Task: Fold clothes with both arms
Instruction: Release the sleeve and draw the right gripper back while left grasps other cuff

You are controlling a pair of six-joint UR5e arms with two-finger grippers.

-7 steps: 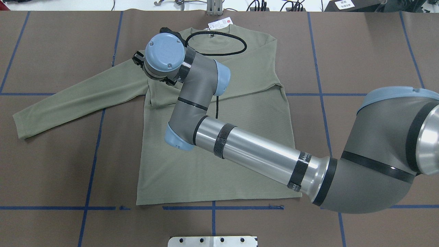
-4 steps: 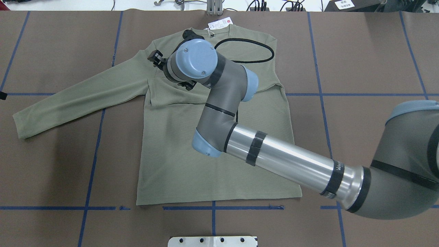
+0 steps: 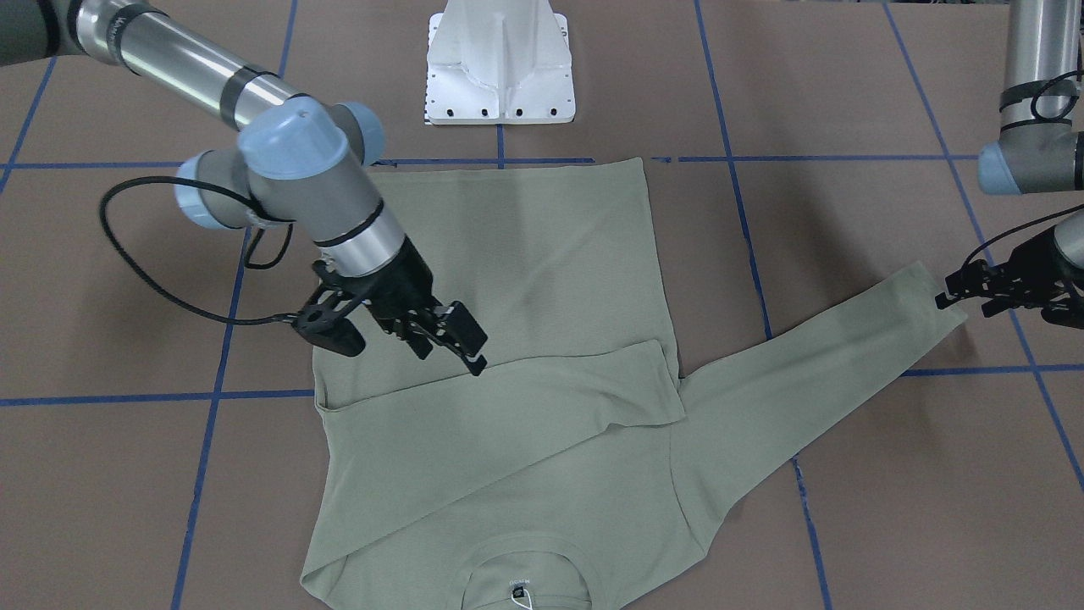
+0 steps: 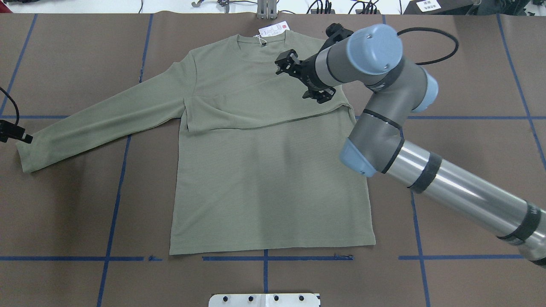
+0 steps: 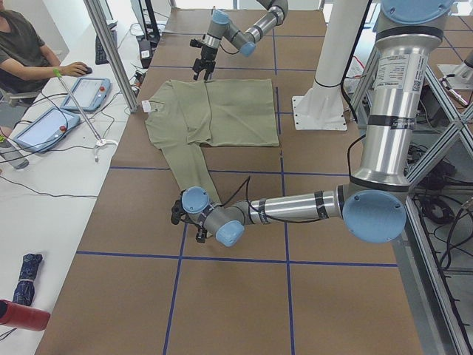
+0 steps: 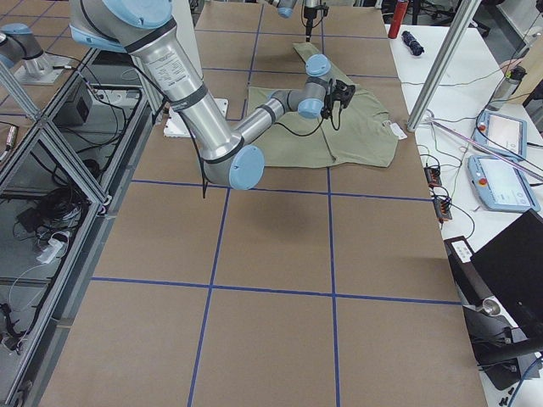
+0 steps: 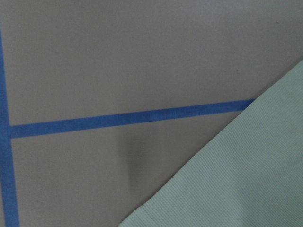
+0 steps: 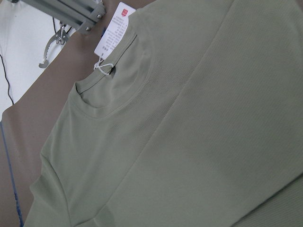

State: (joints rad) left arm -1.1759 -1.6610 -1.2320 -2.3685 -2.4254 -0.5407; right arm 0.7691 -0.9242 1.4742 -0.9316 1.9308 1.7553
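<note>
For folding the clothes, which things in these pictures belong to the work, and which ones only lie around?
Part of the job:
- the green shirt with its tag
- the right arm, its fingers over the shirt
- the left arm, by the spread sleeve's cuff

Only lying about:
- the white base
- the tablets on the side table
- a red tube

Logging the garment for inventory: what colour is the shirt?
The shirt is a plain pale sage green, clearest in the overhead view.

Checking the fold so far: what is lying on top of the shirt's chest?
One sleeve lies folded across the shirt; the chest fabric beneath that sleeve is covered from view.
</note>
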